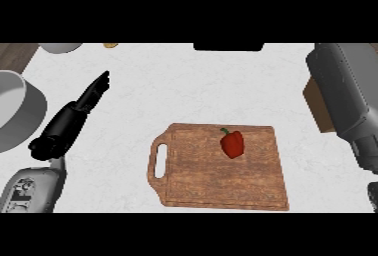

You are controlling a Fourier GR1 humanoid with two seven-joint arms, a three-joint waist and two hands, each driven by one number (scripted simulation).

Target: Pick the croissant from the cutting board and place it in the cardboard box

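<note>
A wooden cutting board (214, 185) with a handle slot on its left lies at the middle of the white counter. On its upper right part lies a red pepper (232, 144) with a green stem; I see no croissant on the board. My left hand (74, 117) rests open left of the board, with straight fingers pointing up and away. My right forearm (347, 95) fills the right edge, close to the view, and its hand does not show. A brown corner of the cardboard box (316, 105) peeks out from behind that forearm.
A grey round pot (18, 107) sits at the left edge. A white bowl (60, 47), a small tan item (111, 45) and a black object (229, 47) line the far edge. Bare counter (199, 85) lies beyond the board.
</note>
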